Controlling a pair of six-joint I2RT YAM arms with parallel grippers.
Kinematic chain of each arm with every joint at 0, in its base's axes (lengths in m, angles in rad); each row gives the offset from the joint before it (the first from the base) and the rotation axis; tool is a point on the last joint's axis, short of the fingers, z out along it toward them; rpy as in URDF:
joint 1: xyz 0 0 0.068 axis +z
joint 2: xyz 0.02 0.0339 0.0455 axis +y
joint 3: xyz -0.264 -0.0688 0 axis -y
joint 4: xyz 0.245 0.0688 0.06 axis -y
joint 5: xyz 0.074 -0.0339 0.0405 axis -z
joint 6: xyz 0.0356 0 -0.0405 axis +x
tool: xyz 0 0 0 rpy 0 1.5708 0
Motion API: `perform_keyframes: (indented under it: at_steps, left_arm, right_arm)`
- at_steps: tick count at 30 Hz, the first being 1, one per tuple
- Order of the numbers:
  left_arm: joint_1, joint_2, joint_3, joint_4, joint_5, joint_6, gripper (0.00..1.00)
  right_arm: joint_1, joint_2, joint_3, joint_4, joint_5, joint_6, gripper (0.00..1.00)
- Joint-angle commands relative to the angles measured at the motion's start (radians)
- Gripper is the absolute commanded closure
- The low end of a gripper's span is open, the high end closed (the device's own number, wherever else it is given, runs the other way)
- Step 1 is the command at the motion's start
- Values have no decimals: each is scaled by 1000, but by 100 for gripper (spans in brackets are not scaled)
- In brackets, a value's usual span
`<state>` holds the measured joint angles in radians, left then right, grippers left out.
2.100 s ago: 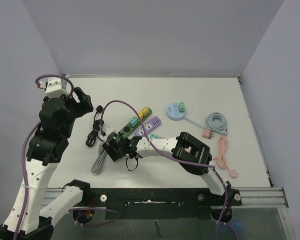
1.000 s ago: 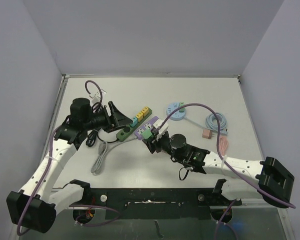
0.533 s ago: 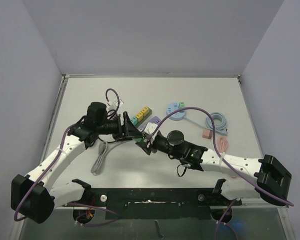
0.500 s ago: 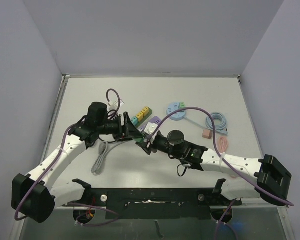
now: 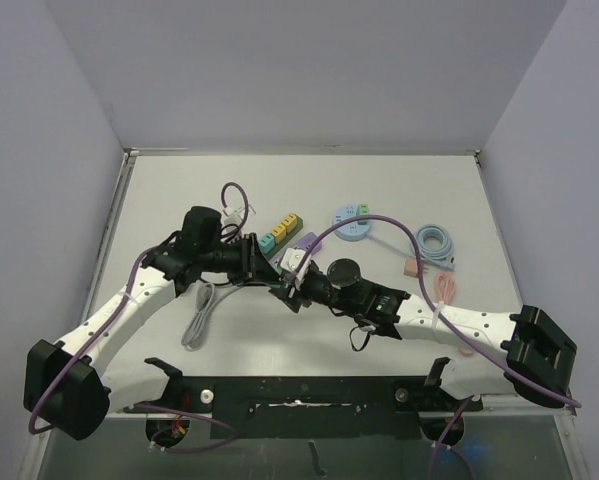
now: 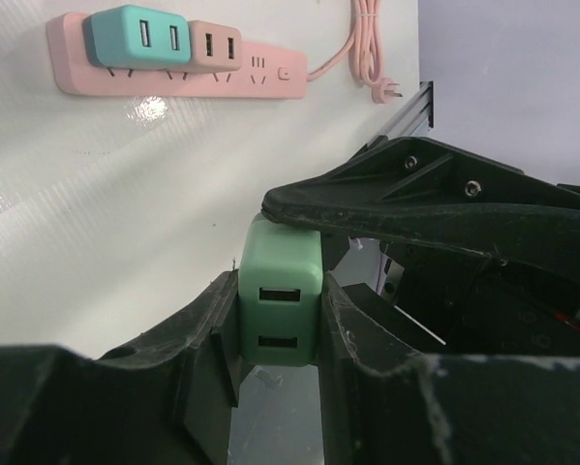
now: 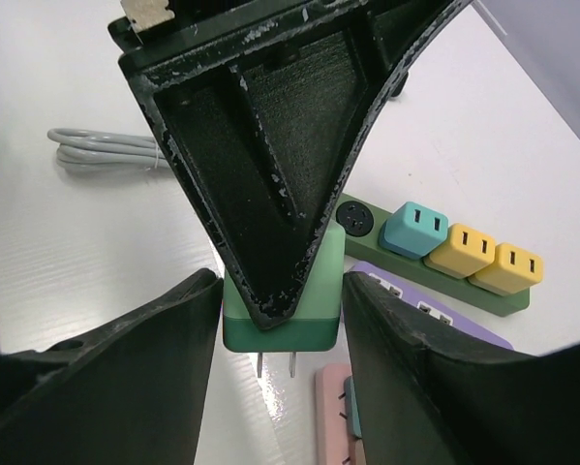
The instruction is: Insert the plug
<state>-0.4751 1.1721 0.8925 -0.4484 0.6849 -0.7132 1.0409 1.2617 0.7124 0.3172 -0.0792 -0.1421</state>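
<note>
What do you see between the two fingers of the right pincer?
The green plug, prongs down, fills the right pincer; a left pincer finger covers its upper part. The right wrist view shows this.

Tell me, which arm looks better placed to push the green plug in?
Probably right: right end effector grips the plug, prongs bare, purple strip just beyond. The left end effector grips it too.

From here I read the green plug [image 6: 280, 305] as smooth matt plastic with bare metal prongs [image 7: 275, 365]. Left pincer [image 6: 280, 325] and right pincer [image 7: 282, 325] are black plastic, grainy, scuffed whitish at the edges. The desk [image 6: 106, 223] is white and glossy; the pink power strip [image 6: 260, 73] is smooth plastic.
</note>
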Motion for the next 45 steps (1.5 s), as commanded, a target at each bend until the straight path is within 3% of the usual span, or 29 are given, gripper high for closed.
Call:
perform_keyframes:
  at_steps: [1, 7, 10, 16, 19, 21, 23, 25, 30, 33, 39, 45]
  left_arm:
    - [-4, 2, 60, -7, 3, 36, 100]
    - [-3, 7, 70, -19, -8, 44, 99]
    - [-3, 7, 72, -25, -12, 50, 82]
    - [-3, 8, 81, -39, -13, 62, 71]
    - [-3, 6, 84, -39, -13, 64, 67]
    - [-3, 5, 86, -41, -12, 68, 71]
    - [-3, 5, 87, -42, -11, 71, 85]
    - [-2, 5, 90, -44, -17, 76, 100]
    - [11, 12, 112, -79, -52, 132, 100]
    - [35, 19, 139, -110, -85, 204, 100]
    - [60, 7, 157, -73, -96, 388, 100]
    - [64, 8, 171, -87, -94, 667, 100]
  right_arm:
    - [-3, -5, 50, 38, 25, 11, 45]
    - [-3, -10, 43, 37, 43, 41, 37]
    - [-3, -12, 38, 36, 48, 45, 34]
    - [-4, -14, 32, 34, 42, 41, 51]
    - [-7, -15, 29, 35, 32, 39, 54]
    - [-10, -15, 29, 36, 28, 39, 54]
    - [-11, -12, 30, 35, 30, 43, 53]
    - [-16, -9, 33, 31, 39, 58, 45]
    - [-15, -18, 21, 28, 89, 96, 14]
    - [-15, -56, -19, 53, 102, 117, 4]
    - [-18, -155, -100, 74, 129, 201, 1]
    - [-24, -219, -160, 98, 172, 302, 2]
